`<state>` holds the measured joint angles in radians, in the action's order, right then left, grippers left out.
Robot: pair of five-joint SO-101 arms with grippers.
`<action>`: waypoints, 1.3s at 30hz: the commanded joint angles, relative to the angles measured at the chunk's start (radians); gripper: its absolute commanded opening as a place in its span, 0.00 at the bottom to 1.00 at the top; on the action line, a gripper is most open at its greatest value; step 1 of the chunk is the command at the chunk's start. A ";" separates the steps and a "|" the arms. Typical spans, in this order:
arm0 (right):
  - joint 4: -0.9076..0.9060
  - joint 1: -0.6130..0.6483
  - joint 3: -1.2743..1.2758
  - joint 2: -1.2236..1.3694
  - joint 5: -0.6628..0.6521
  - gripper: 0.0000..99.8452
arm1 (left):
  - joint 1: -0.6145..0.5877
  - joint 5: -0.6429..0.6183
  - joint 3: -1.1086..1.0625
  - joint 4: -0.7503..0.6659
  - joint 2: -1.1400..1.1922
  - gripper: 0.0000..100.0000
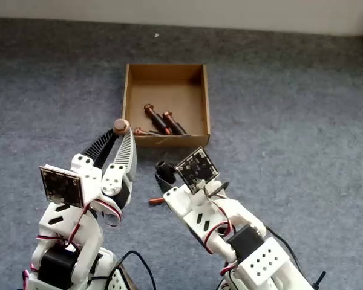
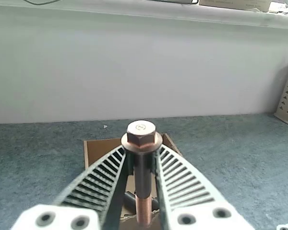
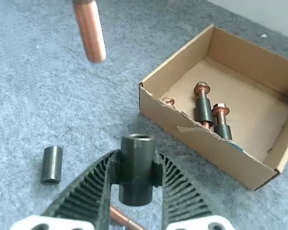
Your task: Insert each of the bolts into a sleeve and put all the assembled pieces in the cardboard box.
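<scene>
Your left gripper [image 1: 123,133] is pinching a copper flanged hex-head bolt [image 2: 141,136] by its shank. The bolt hangs head up above the grey carpet [image 1: 290,121], just at the near left corner of the open brown cardboard box [image 1: 206,103]. Between your two arms a loose copper bolt [image 1: 156,200] lies flat on the carpet. A short dark metal sleeve [image 3: 52,164] lies on the carpet near it. Your right gripper [image 1: 164,175] clamps an upright dark cylindrical sleeve [image 3: 136,175], near side of the box. Inside the box lie two bolts seated in dark sleeves [image 1: 157,119] [image 1: 173,123]. A third copper bolt head [image 1: 139,131] rests against the near wall, and you cannot tell whether it has a sleeve.
</scene>
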<state>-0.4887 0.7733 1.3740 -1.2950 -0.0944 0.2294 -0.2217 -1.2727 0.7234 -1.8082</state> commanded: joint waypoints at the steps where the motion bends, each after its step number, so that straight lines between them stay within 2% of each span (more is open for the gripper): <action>1: 0.045 0.010 -0.008 -0.022 -0.012 0.00 | 0.048 -0.038 0.028 -0.025 -0.008 0.01; 4: 0.047 0.010 -0.002 -0.053 -0.012 0.00 | 0.085 -0.038 0.042 0.011 -0.008 0.01; 8: 0.048 0.008 0.079 -0.220 -0.014 0.00 | 0.096 -0.040 0.064 0.034 -0.008 0.01; 16: 0.048 0.008 0.274 -0.542 -0.120 0.00 | 0.110 -0.041 0.074 0.038 -0.008 0.01; 24: 0.206 0.010 0.383 -0.541 -0.199 0.00 | 0.237 -0.035 0.104 0.094 -0.008 0.01; 33: 0.213 0.091 0.394 -0.541 -0.229 0.00 | 0.234 -0.032 0.113 0.091 -0.008 0.01; 39: 0.213 0.096 0.395 -0.541 -0.272 0.00 | 0.179 -0.009 0.160 0.095 -0.008 0.01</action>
<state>-0.3061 0.8500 1.6701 -1.8121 -0.3521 0.4304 -0.2463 -1.1761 0.8170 -1.8098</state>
